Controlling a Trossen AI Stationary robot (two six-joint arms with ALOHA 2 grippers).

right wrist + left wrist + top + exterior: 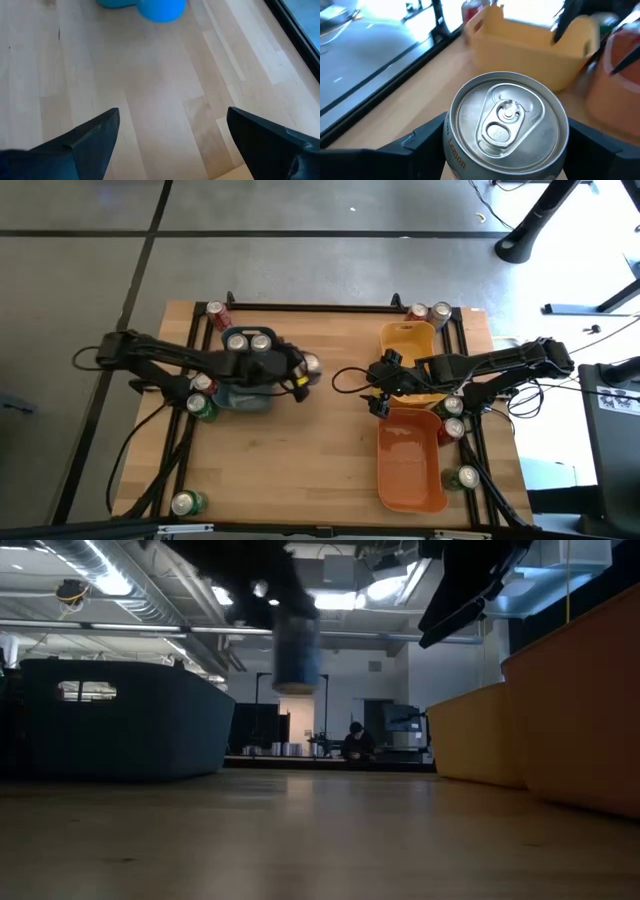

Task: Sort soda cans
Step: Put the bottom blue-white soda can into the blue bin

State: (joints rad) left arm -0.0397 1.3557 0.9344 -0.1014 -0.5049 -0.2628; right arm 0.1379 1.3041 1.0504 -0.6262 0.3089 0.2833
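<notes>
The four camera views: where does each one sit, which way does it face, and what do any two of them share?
High view: above the table, looking straight down; both arms show, with the left gripper and right gripper.
Low view: at table-top height, looking level into the room; a lifted can hangs under an arm.
Left wrist view: on the left arm, looking past its fingers clamped on the can.
Right wrist view: on the right arm, facing the bare table, fingers apart.
Shared: the yellow bin shows in the high, low and left wrist views.
</notes>
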